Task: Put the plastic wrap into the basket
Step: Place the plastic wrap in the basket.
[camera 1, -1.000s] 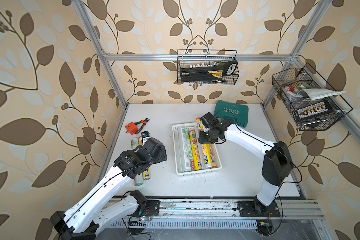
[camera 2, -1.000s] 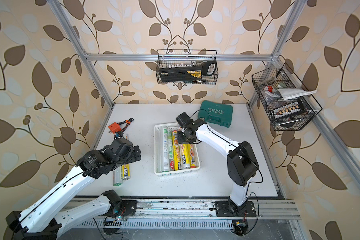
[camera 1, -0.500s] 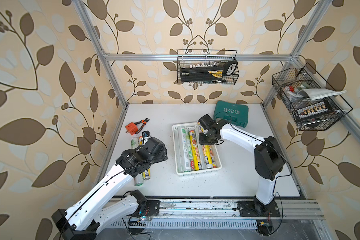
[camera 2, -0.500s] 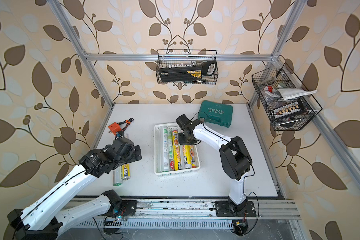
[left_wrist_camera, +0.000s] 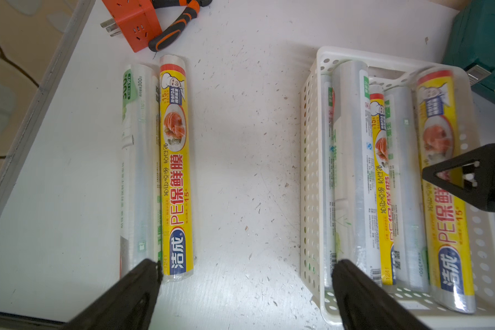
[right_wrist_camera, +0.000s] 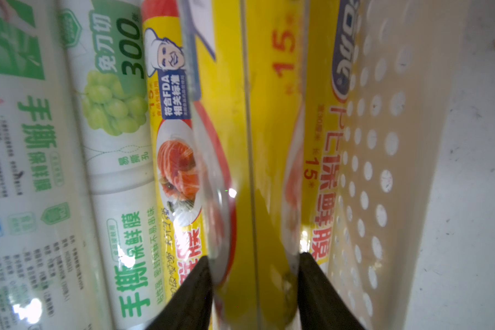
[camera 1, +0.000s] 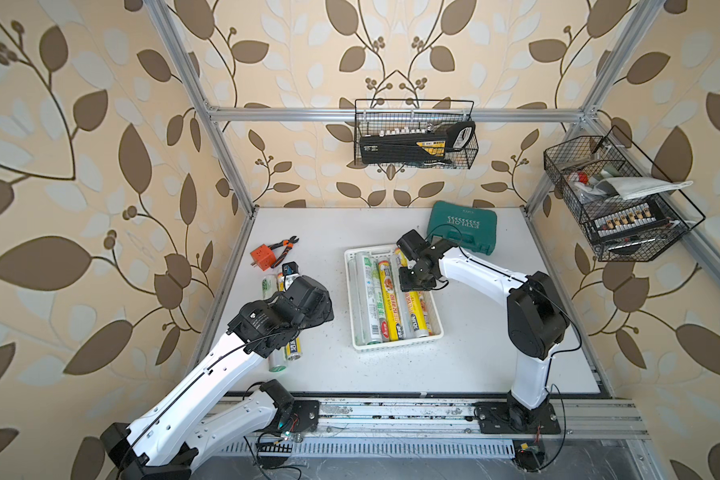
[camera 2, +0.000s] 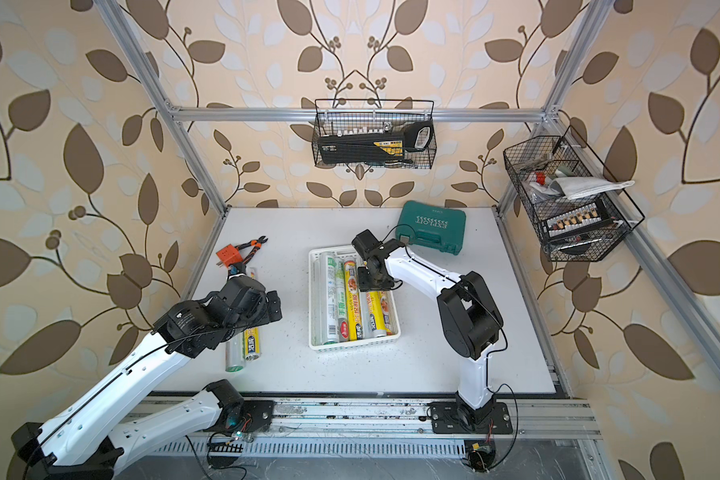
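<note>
Rolls of plastic wrap (camera 1: 385, 299) lengthwise in basket (camera 1: 398, 348), likely the only fit. Right gripper (right_wrist_camera: 255, 274) straddling yellow roll (right_wrist_camera: 269, 128) there, grip unclear. Left gripper (left_wrist_camera: 246, 265) wide open, ready for two loose rolls (left_wrist_camera: 176, 171) outside.

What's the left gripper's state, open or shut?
Open. In the left wrist view the left gripper shows both black fingers wide apart, with mostly bare table seen between them.

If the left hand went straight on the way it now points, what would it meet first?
Probably the bare table, between the two loose rolls and the basket. The left hand is wide open, straddling that gap; depth is hard to judge.
</note>
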Robot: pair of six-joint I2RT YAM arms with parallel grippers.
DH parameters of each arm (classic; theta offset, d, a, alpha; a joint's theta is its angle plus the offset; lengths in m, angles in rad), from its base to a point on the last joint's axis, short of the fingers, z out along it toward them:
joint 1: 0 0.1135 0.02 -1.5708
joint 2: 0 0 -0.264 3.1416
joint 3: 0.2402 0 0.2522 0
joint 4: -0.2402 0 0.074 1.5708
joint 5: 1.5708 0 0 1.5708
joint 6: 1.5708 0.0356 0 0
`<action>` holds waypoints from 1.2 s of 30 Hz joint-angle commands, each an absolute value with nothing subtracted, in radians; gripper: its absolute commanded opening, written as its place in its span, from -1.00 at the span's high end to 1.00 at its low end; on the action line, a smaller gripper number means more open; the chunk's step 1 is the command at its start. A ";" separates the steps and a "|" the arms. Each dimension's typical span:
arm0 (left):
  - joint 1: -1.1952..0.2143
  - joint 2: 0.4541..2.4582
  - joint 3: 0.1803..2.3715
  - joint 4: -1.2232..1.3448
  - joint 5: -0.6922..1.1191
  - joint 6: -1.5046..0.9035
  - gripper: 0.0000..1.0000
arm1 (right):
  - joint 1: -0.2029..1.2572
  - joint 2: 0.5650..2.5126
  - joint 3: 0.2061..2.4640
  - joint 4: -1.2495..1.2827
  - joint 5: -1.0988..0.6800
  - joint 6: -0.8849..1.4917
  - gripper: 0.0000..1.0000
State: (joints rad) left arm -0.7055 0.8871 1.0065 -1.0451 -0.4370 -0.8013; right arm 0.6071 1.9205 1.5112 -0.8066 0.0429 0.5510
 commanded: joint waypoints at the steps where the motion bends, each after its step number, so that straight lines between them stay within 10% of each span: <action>1: -0.693 0.893 1.009 -1.048 -0.448 -0.804 -0.98 | 0.603 1.927 1.508 -0.836 0.066 0.557 -0.02; 21: -0.679 0.906 0.991 -1.048 -0.541 -0.867 -0.98 | 0.604 1.695 1.604 -0.881 0.016 0.520 -0.09; 36: -0.334 1.088 0.836 -0.798 -0.350 -0.817 -0.98 | 0.598 1.627 1.661 -0.782 -0.036 0.464 -0.13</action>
